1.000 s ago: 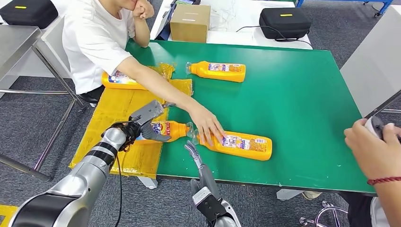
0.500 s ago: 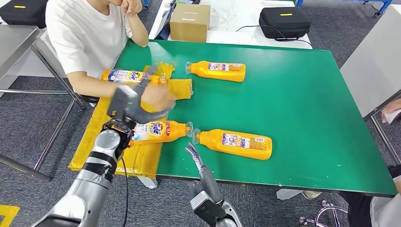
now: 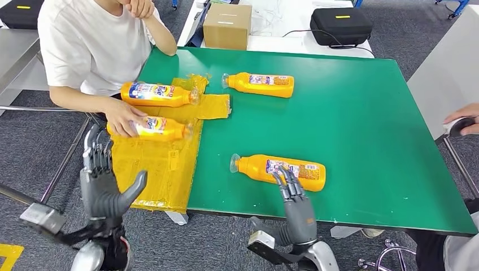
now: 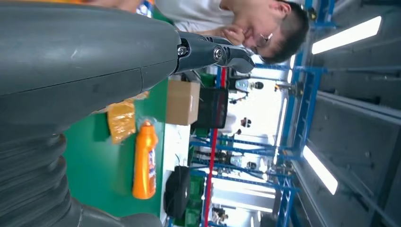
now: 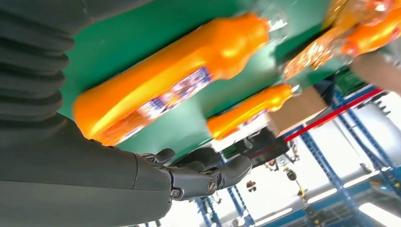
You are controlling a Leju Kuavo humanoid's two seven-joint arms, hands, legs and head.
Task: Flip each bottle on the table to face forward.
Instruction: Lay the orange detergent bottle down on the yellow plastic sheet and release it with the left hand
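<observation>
**Both hands raised and empty at the near edge of the bench**

In the head view the left hand [image 3: 104, 189] stands upright off the bench's near left corner, fingers [image 3: 97, 152] spread and holding nothing. Beyond it a person's hand [image 3: 123, 117] rests on a bottle [image 3: 155, 128] lying on yellow plastic sheeting [image 3: 164, 164], with a second bottle [image 3: 161, 94] behind it showing its blue front label. A third bottle [image 3: 261, 84] lies farther back on the green bench [image 3: 350, 124]; the left wrist view catches this same bottle [image 4: 144, 161] with the cardboard box [image 4: 183, 101] and a black case [image 4: 177, 191] past it.

The nearest bottle [image 3: 279, 171] lies on its side close to the front edge, cap to the left, small-print label up. The right hand [image 3: 296, 212] rises just before it, fingers [image 3: 287, 182] apart and empty, overlapping the bottle in this view; the right wrist view shows that bottle [image 5: 170, 80] clear of the fingers [image 5: 208, 177].
</observation>
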